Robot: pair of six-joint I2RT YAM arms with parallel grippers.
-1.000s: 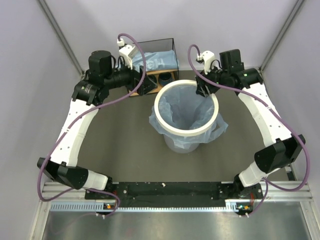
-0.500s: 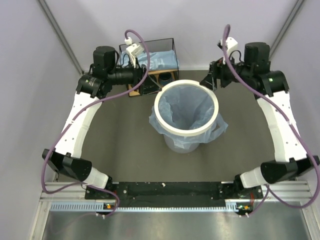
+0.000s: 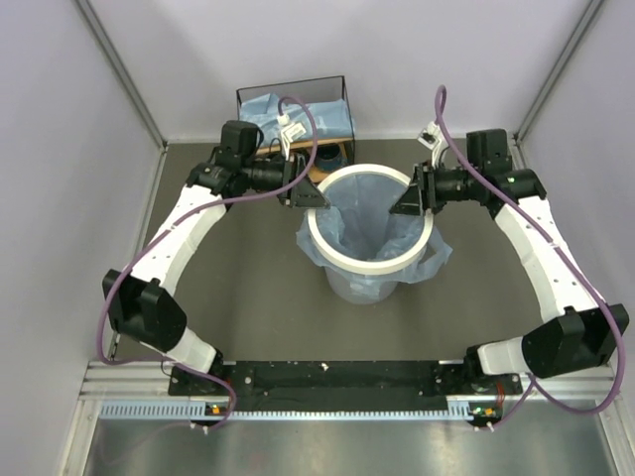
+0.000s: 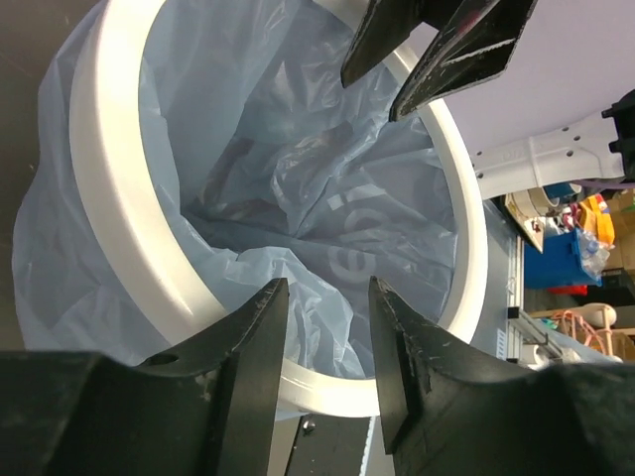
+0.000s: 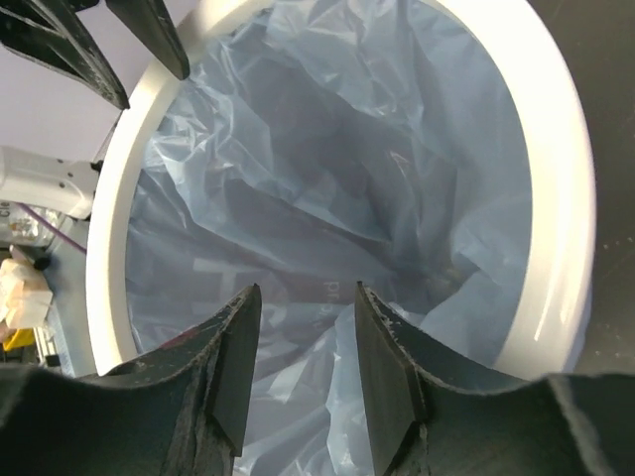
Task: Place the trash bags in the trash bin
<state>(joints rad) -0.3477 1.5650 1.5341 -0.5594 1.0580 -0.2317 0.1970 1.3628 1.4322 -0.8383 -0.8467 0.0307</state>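
The trash bin point(image 3: 369, 266) stands mid-table, its white ring rim point(image 4: 109, 198) clamping a light-blue trash bag point(image 3: 372, 220) that lines the inside and skirts out below the rim. The bag's crumpled film with white lettering fills both wrist views point(image 4: 298, 178) point(image 5: 337, 159). My left gripper point(image 3: 310, 195) hovers over the left rim, open, with nothing between its fingers point(image 4: 327, 297). Opposite it my right gripper point(image 3: 405, 201) hangs over the right rim point(image 5: 556, 178), also open and empty point(image 5: 306, 293). Another light-blue bag point(image 3: 322, 114) lies on the shelf behind.
A black-wire-framed shelf point(image 3: 241, 99) stands at the back, just behind the bin and the left arm. Purple-grey walls close in on both sides. Dark tabletop point(image 3: 238, 288) surrounds the bin.
Both arms have swung inward to the bin's rim, the left down from the shelf, the right from behind the bin. Both pairs of jaws have narrowed.
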